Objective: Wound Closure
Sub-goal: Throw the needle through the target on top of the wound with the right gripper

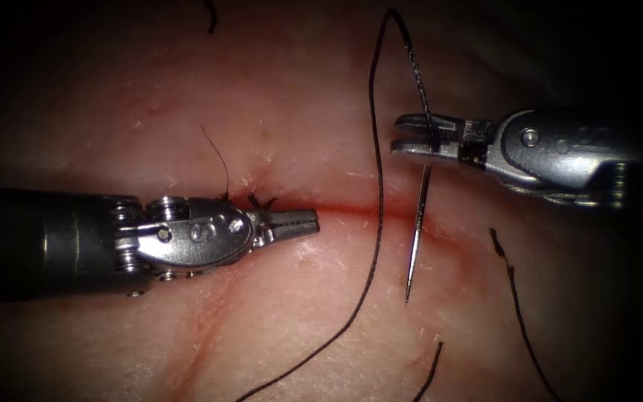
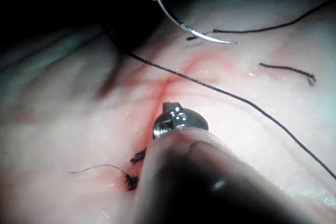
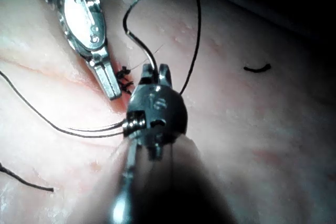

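Note:
The right tool (image 1: 401, 137) has its jaws shut on the curved needle (image 1: 417, 231) near its thread end. The needle hangs over the red cut (image 1: 351, 211) and points toward the near side, its tip free above the tissue (image 1: 299, 89). The left wrist view also shows the needle (image 2: 194, 31) clear of the tissue. Dark thread (image 1: 376, 186) rises from the needle's end, arches over and trails down across the cut. The left tool (image 1: 311, 219) lies along the cut's left part, jaws shut on nothing. Just behind it sits a finished knot (image 1: 259, 199). The thread (image 3: 198, 19) loops above the right tool (image 3: 163, 73).
Loose cut pieces of thread lie on the tissue at the right (image 1: 519, 298), at the near edge (image 1: 431, 371) and at the far edge. A thin tail (image 1: 217, 160) stands up from the knot. Red fluid stains the cut line.

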Robot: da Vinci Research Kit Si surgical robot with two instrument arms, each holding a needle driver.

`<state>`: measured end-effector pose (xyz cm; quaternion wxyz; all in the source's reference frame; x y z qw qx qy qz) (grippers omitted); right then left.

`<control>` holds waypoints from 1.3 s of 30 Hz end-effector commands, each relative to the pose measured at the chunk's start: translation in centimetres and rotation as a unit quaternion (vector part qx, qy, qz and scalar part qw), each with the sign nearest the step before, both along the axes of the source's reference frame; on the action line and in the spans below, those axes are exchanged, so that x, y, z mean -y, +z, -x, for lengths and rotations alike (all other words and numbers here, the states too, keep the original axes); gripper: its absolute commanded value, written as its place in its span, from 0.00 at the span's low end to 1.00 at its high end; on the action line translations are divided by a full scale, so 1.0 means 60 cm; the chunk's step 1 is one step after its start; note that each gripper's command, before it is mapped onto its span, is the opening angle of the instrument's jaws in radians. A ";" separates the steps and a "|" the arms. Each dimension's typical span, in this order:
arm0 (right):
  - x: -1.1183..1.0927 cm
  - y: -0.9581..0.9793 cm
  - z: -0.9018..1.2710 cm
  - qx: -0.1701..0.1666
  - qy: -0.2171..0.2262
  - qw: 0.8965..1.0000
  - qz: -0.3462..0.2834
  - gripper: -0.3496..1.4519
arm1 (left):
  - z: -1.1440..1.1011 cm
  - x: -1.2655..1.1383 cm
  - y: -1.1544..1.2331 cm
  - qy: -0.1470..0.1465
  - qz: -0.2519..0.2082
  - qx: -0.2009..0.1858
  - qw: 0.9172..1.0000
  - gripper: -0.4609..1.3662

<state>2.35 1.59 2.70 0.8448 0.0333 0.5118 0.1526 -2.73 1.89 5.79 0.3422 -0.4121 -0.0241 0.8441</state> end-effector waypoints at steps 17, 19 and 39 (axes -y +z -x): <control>-0.0032 0.0006 -0.0025 0.001 -0.026 0.998 0.064 0.00 | 0.0031 0.0081 0.0114 0.005 -0.038 -0.028 0.999 0.06; -0.0036 0.0012 -0.0029 0.000 -0.032 0.997 0.074 0.00 | 0.0033 0.0090 0.0120 0.006 -0.046 -0.027 0.999 0.06; -0.0096 0.0128 -0.0101 0.004 -0.073 0.979 0.190 0.00 | 0.0016 0.0133 0.0149 0.010 -0.067 -0.022 0.997 0.06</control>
